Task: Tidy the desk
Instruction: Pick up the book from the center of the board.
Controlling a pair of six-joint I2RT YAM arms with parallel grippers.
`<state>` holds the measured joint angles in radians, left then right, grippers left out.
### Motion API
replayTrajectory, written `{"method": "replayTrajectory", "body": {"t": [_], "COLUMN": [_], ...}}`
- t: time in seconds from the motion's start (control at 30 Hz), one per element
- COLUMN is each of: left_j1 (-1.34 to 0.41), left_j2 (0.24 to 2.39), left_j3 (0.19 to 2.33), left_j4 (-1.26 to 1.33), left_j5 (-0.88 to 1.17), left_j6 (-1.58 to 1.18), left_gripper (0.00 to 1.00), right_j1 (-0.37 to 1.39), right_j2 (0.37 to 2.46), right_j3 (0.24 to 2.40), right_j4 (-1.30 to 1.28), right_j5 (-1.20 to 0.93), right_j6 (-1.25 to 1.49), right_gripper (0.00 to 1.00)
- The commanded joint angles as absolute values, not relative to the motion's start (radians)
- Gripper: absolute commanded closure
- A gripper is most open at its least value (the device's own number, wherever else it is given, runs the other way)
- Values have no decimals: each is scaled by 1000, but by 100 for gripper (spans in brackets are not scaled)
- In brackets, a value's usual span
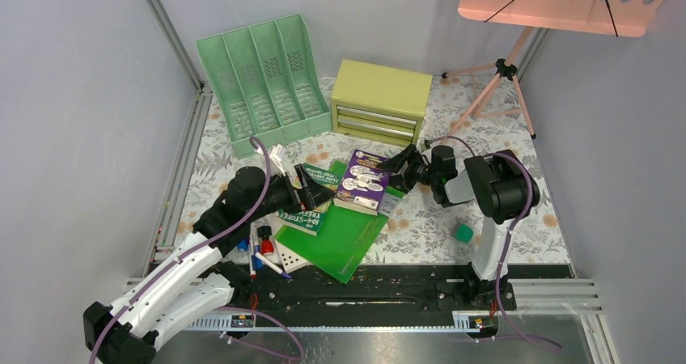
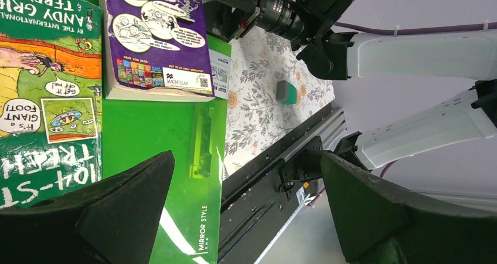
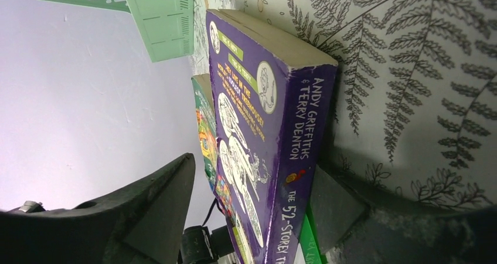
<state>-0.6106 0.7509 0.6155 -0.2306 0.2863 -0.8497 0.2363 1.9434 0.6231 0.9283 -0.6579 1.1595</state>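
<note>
My right claw (image 3: pixel 255 170) straddles the purple book (image 1: pixel 362 179), apart, ready to pinch it; left claw (image 2: pixel 246 158), also apart, hovers over green book (image 2: pixel 53 70).

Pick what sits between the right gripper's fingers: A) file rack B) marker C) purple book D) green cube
C: the wrist view shows the right gripper straddling the spine edge of the purple book, while the cube lies apart on the desk.
</note>
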Motion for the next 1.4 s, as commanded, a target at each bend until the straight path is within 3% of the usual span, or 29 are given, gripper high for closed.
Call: {"method": "replayTrajectory", "body": {"t": [0.0,0.3,0.43,0.67,0.93,1.07,1.37], "left_j1": [-615,-615,-614,-615,-614,-615,-613], "left_j2": [759,758,755,730,714,713,728], "left_j3": [656,662,668,677,690,698,708], "left_j4": [-189,-207,-224,-261,-317,-334,-368], "left_j5": [313,304,297,261,204,188,190], "left_j6": [-848,-845,-841,-841,-842,-843,-823], "left_gripper": [1,1,1,1,1,1,1], "right_j1": [242,242,242,241,241,241,241], "right_j2": [2008,1982,1922,1749,1467,1327,1085], "right_j3": [602,574,552,522,541,549,562], "right_j4": [897,1007,1011,951,599,446,241], "right_j5": [-624,-670,-680,-679,-626,-607,-660], "right_j6": [1146,1177,1171,1122,941,874,797], "right_gripper": [27,70,81,88,91,100,100]}}
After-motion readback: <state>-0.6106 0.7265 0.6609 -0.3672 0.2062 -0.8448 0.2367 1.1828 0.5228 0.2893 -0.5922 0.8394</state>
